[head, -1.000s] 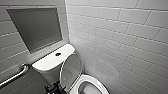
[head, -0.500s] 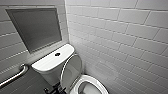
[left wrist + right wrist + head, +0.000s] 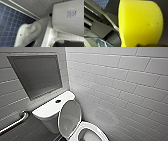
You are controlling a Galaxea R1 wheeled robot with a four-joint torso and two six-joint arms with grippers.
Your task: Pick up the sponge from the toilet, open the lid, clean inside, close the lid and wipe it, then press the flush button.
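Sponge: lying hard against right pincer, which is seemingly pinching it, holding it ready for scrubbing; lid is standing raised against tank, leaving bowl bared for cleaning.

Bowl open; lid upright behind.

I find the lid standing against the toilet tank, flush button on the tank top, grab bar to its left.
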